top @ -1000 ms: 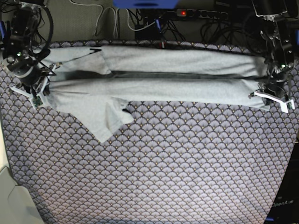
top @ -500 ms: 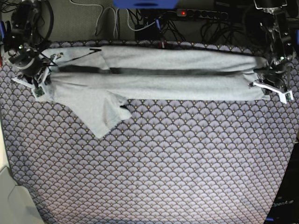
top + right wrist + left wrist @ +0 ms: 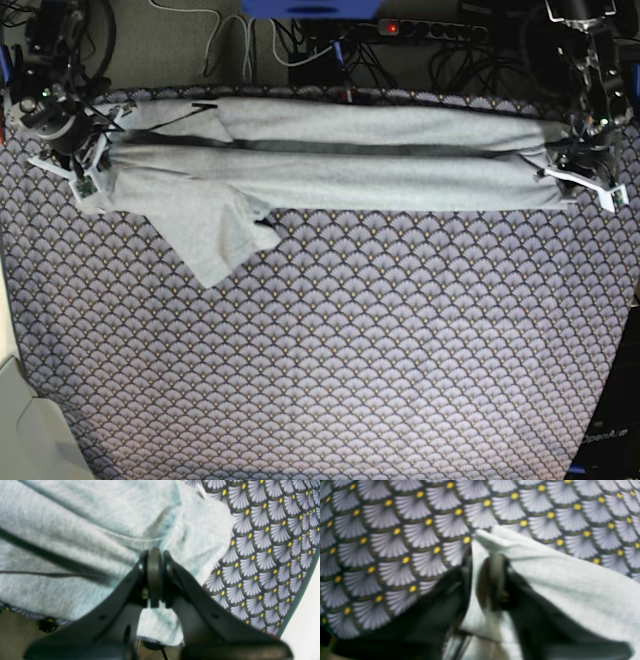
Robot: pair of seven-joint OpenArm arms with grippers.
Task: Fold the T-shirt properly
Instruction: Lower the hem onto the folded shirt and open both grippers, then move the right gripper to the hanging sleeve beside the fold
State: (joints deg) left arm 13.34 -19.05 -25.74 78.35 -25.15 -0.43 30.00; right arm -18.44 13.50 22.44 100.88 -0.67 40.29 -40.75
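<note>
The T-shirt (image 3: 330, 155) lay in a long band along the far edge. The right gripper (image 3: 154, 555) was clamped on its fabric; the left gripper (image 3: 482, 562) had cloth between parted fingers.

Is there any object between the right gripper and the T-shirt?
No. In the right wrist view the right gripper is already at the T-shirt, its jaws together on a fold of grey fabric; nothing lies between them.
</note>
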